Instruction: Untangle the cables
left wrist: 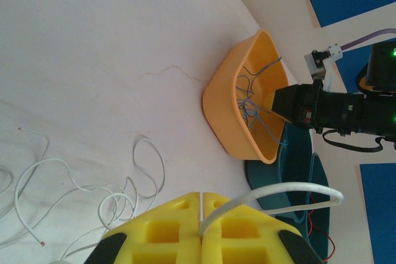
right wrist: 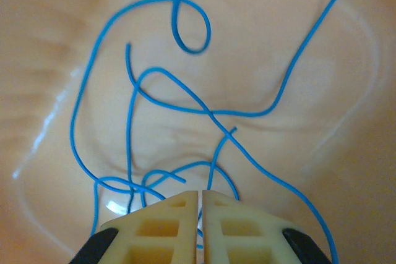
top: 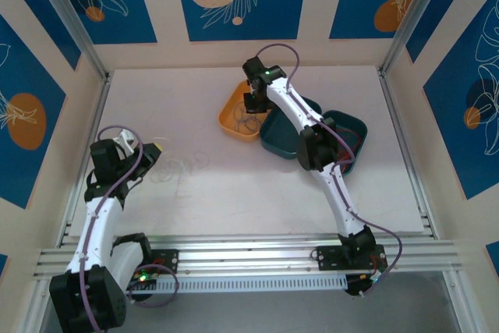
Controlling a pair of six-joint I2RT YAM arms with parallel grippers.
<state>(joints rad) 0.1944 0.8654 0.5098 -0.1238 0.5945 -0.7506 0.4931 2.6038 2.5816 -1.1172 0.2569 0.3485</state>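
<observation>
you look well into the job, by my reading. the blue cables (right wrist: 210, 114) lie in the orange tray (top: 230, 120) at the far middle of the desk (top: 195, 91), apart from the other colours. they cross one another in loose loops on its floor. your right tool (right wrist: 201, 199) is down inside that tray, fingers slightly open. a blue strand runs into the slit between them, but i don't take it to be pinching one of the blue cables.

a red cable (left wrist: 309, 224) shows in a teal tray (top: 355, 126) to the right of the orange one. a second teal tray (top: 279, 142) sits between them, touching the orange tray.

your left tool (left wrist: 201, 205) is pressed together on a white cable (left wrist: 291, 186), which arcs out from between the yellow fingers. the other white cables (top: 178, 168) sprawl on the bare desk just beside that tool, their loops overlapping.

what seems left: the white bunch needs parting, and the blue strands want laying out without crossings.

in your way: the right arm lies across the teal trays, so anything bound for them must go around it. the orange tray's walls crowd the right tool. the white loops sit close under the left arm and could snag when you lift.
</observation>
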